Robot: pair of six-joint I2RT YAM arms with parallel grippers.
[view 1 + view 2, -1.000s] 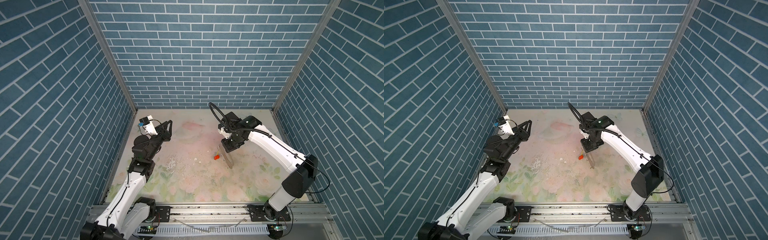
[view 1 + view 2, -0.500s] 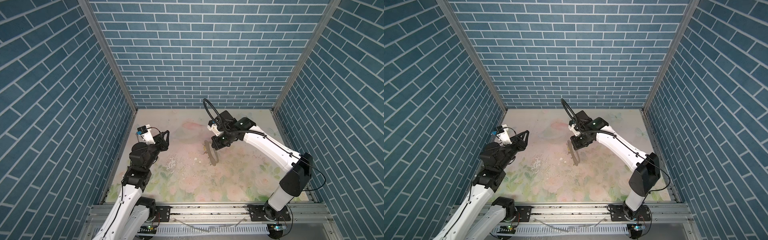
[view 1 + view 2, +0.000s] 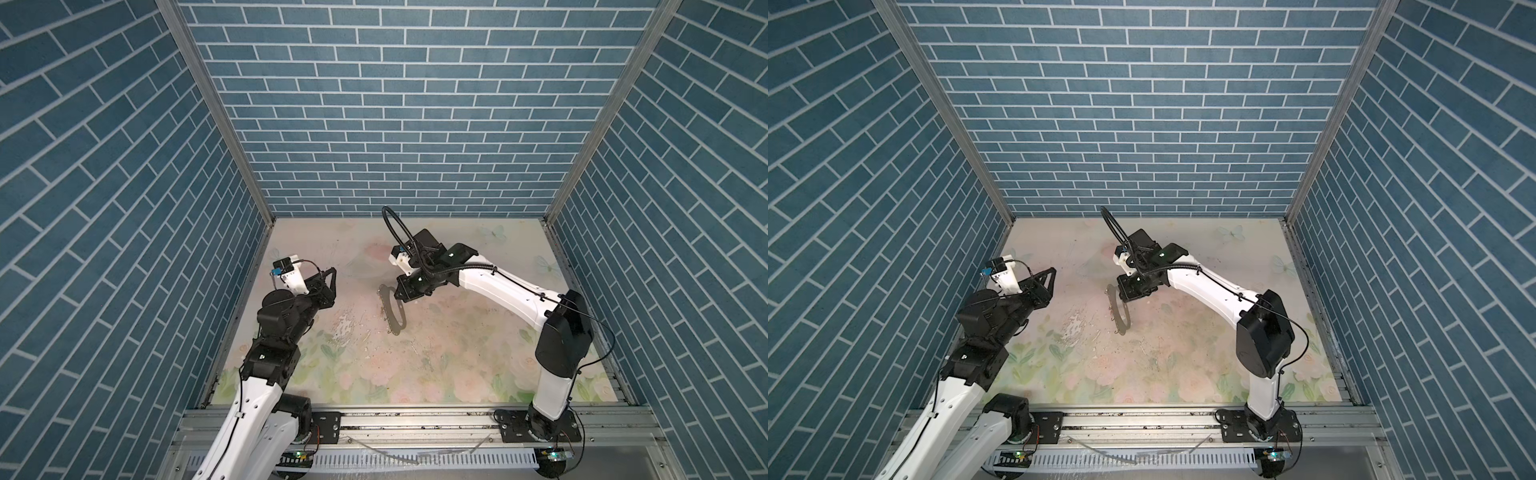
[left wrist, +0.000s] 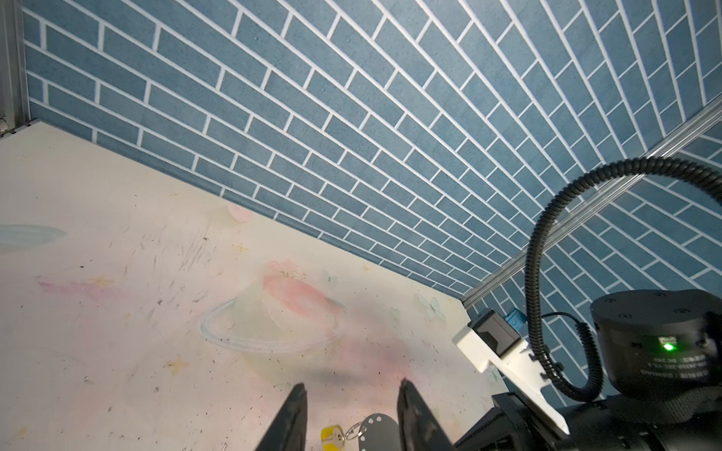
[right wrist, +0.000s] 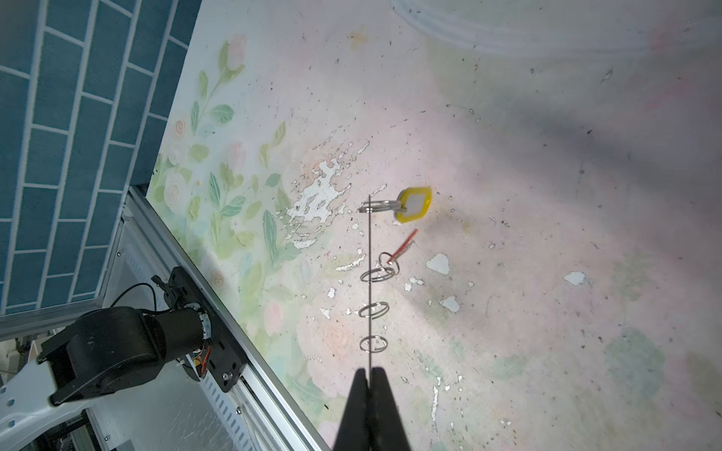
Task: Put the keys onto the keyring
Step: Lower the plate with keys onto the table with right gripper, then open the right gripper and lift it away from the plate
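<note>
Four small silver rings [image 5: 374, 310] are shown along the keyring [image 5: 369, 250] in the right wrist view, where the black strap is seen edge-on as a thin line clenched between the fingers of the right hand [image 5: 369, 375]. A yellow tag [image 5: 414, 205] with a plain white insert is hung on the farthest ring, and a red tag [image 5: 404, 244], edge-on, on the next. In both top views the keyring is shown only as a dark oval hanging from that hand over the middle of the counter [image 3: 457, 353]. The left hand [image 4: 351, 414] is seen released and empty, well apart from it. White lettering on a black motor housing [image 4: 660, 351] is caught in the left wrist view, inverted and too blurred to be read.
</note>
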